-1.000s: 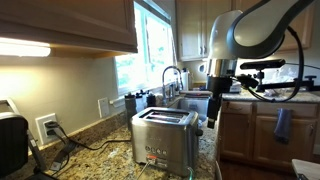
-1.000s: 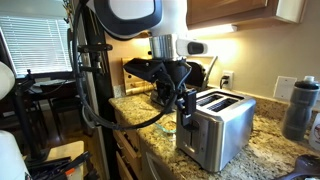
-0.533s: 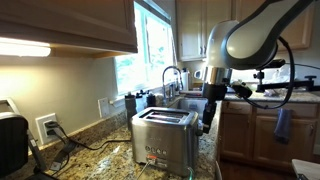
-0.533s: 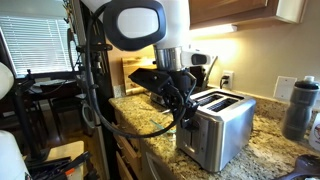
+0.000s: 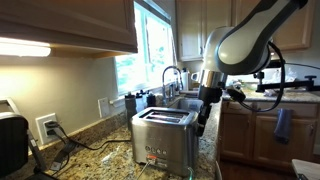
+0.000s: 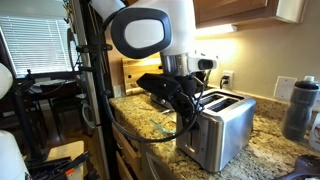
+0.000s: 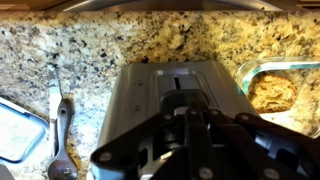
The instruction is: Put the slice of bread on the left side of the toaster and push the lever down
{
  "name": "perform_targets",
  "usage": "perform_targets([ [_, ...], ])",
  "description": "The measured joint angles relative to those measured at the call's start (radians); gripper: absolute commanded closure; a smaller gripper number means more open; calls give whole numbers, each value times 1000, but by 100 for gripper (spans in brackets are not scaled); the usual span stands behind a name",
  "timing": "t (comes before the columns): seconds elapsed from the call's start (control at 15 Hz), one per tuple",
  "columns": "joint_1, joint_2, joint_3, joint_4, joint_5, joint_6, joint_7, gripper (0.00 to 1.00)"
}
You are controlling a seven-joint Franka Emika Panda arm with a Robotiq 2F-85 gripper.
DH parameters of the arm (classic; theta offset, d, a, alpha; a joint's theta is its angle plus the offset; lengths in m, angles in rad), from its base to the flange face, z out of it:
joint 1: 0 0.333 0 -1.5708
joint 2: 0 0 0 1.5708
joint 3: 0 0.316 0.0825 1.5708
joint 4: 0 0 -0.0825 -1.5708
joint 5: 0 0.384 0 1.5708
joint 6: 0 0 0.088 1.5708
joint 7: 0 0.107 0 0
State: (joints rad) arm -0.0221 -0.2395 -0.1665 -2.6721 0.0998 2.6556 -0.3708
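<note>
Jaws shut, at toaster (image 7: 140, 95) end, granite counter (image 7: 90, 45)

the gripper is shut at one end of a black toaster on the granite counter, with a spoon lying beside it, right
Not quite. The wrist view shows that the toaster is brushed stainless steel, not black. The rest holds: the gripper is shut at one end of it, and a spoon lies beside it on the granite counter.
</note>
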Motion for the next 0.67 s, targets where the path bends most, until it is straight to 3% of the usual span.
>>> perform_targets([
  [0.67, 0, 2, -35, 19, 35, 4, -61, 97],
])
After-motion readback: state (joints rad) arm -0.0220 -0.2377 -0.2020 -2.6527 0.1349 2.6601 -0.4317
